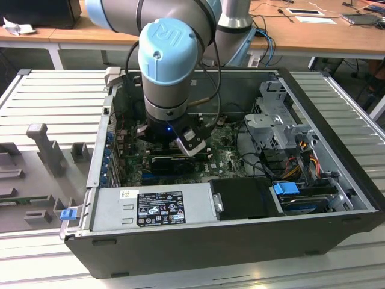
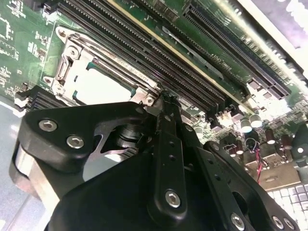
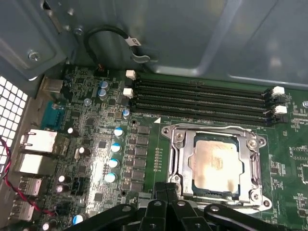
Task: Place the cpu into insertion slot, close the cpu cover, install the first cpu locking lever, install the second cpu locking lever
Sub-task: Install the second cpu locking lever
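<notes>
The gripper (image 3: pixel 166 199) hovers low over the board (image 3: pixel 101 144), its fingers (image 2: pixel 166 108) pinched together with nothing between them, tips right at the socket's edge. From the gripper in the first wrist view, the cpu (image 3: pixel 215 165) lies at about one o'clock, already seated in the slot (image 3: pixel 192 185), with the cover (image 3: pixel 180 159) folded down around it. Beyond, at twelve, run the memory slots (image 3: pixel 202 101).

Risks, as I judge them: so close to the frame, a small sideways drift could drag the closed fingertips across the cover or chip, or jam them against the frame. A lever caught off-centre could spring loose.
</notes>
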### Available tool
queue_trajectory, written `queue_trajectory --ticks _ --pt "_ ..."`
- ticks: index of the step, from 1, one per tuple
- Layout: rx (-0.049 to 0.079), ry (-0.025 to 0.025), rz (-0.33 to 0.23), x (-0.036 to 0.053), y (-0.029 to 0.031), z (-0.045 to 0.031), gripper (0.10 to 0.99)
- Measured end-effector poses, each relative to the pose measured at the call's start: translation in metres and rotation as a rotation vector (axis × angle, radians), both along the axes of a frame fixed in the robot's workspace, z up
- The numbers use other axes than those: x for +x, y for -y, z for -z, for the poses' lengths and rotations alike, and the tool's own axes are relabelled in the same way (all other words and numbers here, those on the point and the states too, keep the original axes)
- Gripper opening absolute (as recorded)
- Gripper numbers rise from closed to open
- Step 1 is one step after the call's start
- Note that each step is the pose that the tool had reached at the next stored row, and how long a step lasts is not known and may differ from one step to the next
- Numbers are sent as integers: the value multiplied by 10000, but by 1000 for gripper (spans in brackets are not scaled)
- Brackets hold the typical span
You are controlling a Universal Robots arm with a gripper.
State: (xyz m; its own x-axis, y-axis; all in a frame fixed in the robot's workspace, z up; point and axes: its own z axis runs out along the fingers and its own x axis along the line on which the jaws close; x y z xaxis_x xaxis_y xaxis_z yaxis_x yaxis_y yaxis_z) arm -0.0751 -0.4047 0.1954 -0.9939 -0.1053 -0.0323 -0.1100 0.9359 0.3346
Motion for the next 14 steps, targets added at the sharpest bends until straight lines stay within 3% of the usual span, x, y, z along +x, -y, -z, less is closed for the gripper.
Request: queue_trajectory --ticks 4,7,14 --pt "123 -2 -13 -5 4 30 106" --pt "134 0 -14 -5 3 9 106" --pt "139 -2 -12 -6 3 -168 106"
